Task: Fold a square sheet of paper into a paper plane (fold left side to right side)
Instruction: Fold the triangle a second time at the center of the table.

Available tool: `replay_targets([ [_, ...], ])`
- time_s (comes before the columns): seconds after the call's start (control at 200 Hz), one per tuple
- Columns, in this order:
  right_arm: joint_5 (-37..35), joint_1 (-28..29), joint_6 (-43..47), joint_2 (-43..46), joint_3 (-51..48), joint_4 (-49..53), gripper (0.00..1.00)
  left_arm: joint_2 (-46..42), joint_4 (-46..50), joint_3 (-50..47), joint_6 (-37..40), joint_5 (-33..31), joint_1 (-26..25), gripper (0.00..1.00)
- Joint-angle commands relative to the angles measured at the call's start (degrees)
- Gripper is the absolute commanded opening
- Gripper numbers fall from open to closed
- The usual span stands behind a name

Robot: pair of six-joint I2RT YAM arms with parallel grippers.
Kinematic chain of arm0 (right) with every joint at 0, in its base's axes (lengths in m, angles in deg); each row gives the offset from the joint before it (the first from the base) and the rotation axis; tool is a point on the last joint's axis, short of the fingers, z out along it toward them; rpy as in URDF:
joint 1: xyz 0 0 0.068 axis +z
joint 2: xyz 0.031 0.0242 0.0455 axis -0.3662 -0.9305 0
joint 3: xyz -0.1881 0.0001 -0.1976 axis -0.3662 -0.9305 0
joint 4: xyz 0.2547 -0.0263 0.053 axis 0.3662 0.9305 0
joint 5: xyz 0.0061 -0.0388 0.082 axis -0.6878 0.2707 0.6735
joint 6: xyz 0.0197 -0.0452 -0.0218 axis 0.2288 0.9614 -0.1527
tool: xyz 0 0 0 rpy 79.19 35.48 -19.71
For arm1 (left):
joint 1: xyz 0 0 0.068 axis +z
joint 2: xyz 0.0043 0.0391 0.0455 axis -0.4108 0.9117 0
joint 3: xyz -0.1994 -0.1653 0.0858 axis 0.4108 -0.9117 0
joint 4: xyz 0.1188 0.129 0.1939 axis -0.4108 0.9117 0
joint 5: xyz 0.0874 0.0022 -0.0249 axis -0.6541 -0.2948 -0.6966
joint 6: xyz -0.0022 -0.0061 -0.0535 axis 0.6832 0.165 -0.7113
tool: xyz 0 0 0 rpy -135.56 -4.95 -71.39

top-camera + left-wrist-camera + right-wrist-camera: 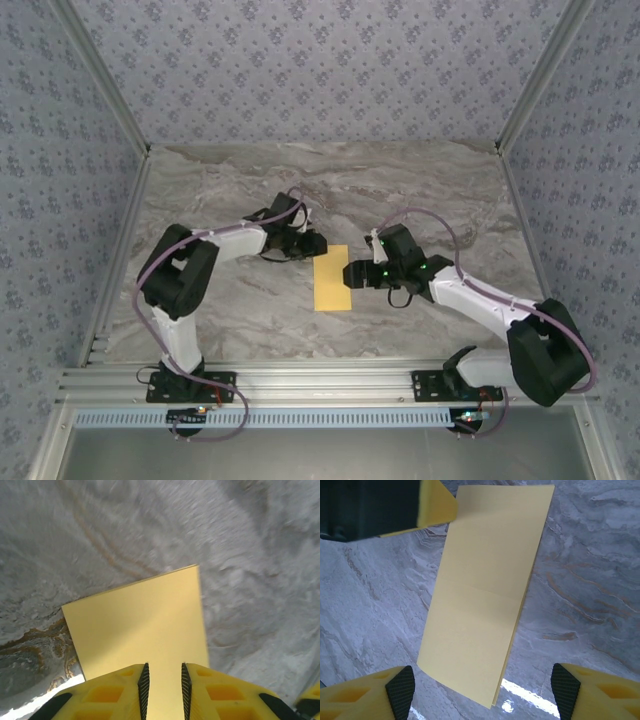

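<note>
The square sheet of paper (pixel 332 279) lies on the marble table, folded in half into a tall yellow-orange rectangle. In the right wrist view the paper (pixel 485 590) shows its two layered edges along its right side. My left gripper (pixel 318 243) is at the sheet's far left corner. Its yellow fingers (pixel 163 665) stand a narrow gap apart over the paper (pixel 140 630), with nothing between them. My right gripper (pixel 350 273) is at the sheet's right edge. Its jaws (pixel 482 672) are spread wide over the near end of the paper and hold nothing. One left finger (pixel 435 502) is near the far corner.
The grey marble tabletop (pixel 400 190) stretches bare around the sheet. Patterned walls with metal rails (pixel 115 110) close it in on three sides. The arm bases sit on the near rail (pixel 320 385).
</note>
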Motion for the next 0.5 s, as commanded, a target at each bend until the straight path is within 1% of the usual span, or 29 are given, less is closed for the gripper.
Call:
replay_targets([
  [0.0, 1.49, -1.45, -0.98, 0.64, -1.42, 1.40, 0.80, 2.22, 0.11, 3.38, -0.36, -1.84, 0.18, 0.26],
  [0.15, 9.52, -3.20, -4.09, -1.43, -1.84, -0.13, 0.80, 3.34, 0.77, 2.91, -0.21, -3.27, 0.18, 0.25],
  [0.26, 14.24, -3.38, -5.77, -4.14, -1.27, -0.82, 0.76, 3.45, 0.64, 2.04, -0.25, -3.41, 0.18, 0.25],
  [0.35, 16.64, -3.33, -8.01, -6.72, -0.84, -2.07, 0.75, 3.18, 0.14, 1.22, -0.39, -3.53, 0.17, 0.25],
  [0.495, 17.86, -3.33, -11.78, -11.11, 0.13, -4.89, 0.70, 2.85, -0.67, 0.23, -0.89, -3.40, 0.09, 0.25],
])
